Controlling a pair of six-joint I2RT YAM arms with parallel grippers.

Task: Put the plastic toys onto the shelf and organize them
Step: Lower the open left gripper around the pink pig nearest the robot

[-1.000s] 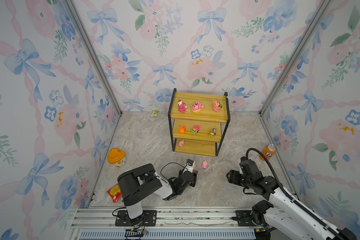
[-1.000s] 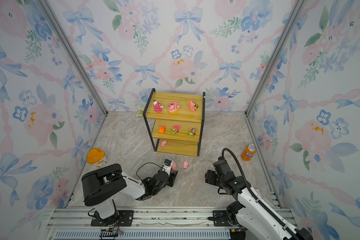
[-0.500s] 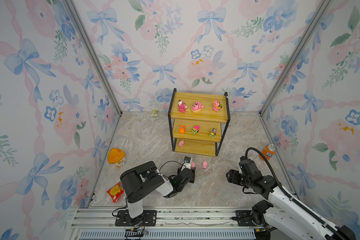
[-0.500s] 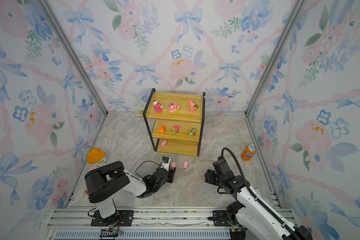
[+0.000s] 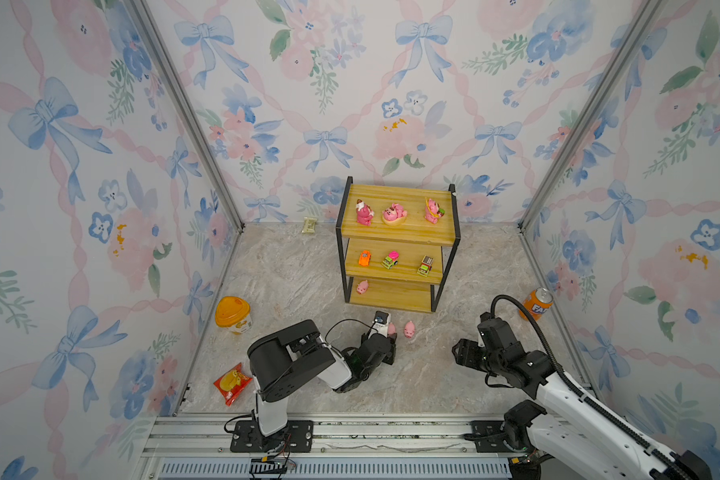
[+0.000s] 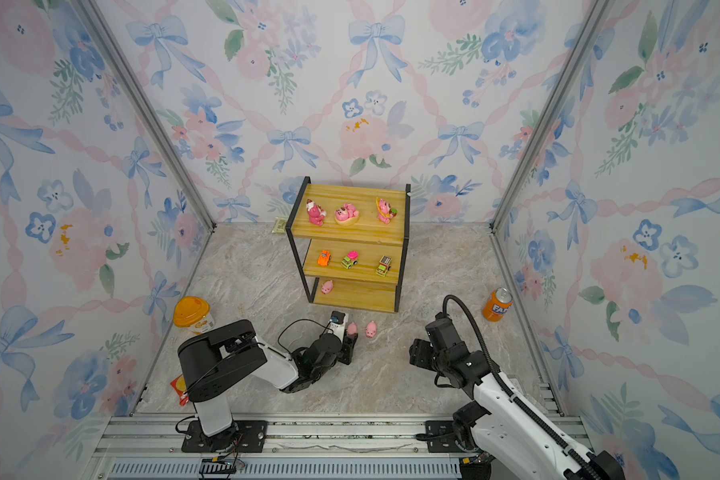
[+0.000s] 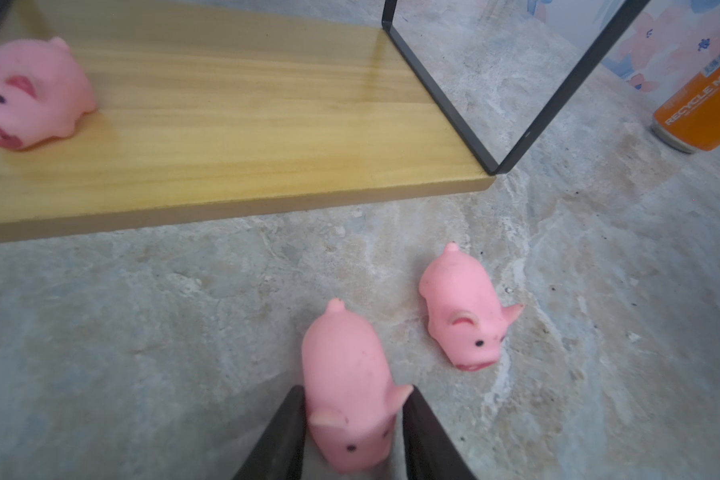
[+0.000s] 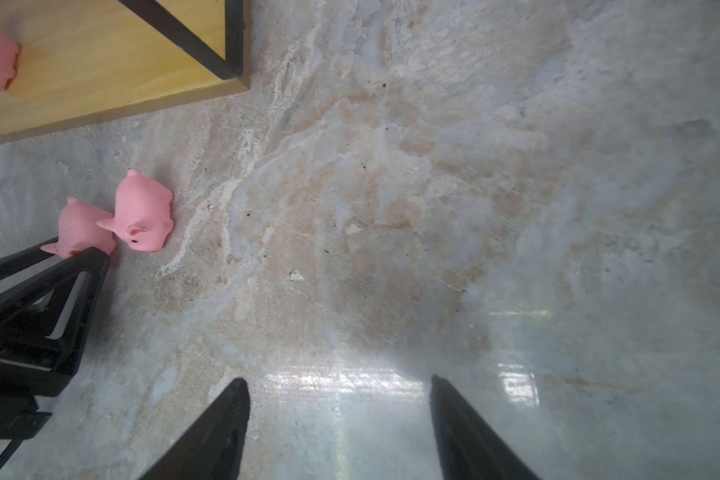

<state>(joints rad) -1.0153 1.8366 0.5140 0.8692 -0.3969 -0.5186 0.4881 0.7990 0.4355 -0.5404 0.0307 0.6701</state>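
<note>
A: You are getting close! Three bears point(image 5: 393, 212) are standing on the top board of the shelf point(image 5: 395, 195). Three little cars point(image 5: 390, 260) are sitting on the middle board.

B: And one shelf pig point(image 5: 362, 286) is lying on the bottom board, at the left end in both top views. So seven toys are looking done to me.

A: Two more pigs are waiting on the counter point(image 8: 433, 208). They are sitting just in front of the shelf, side by side and not touching.

B: Your left end effector point(image 7: 355, 390) is down at the near pig point(image 7: 346, 365). Its jaws are standing narrow, and the fingers are pressing on both sides of the pig's head. The pig is sitting on the counter.

A: So you are holding it, but you are not lifting it yet, I think.

B: The other pig point(image 7: 460, 307) is sitting free, just beside it.

A: Your right end effector point(image 8: 338, 379) is hanging over bare counter, well apart from the pigs. Its jaws are standing wide, and it is holding nothing.

B: I am guessing both pigs are going on the bottom board, next to the shelf pig. Lots of bare wood is showing there.
</note>
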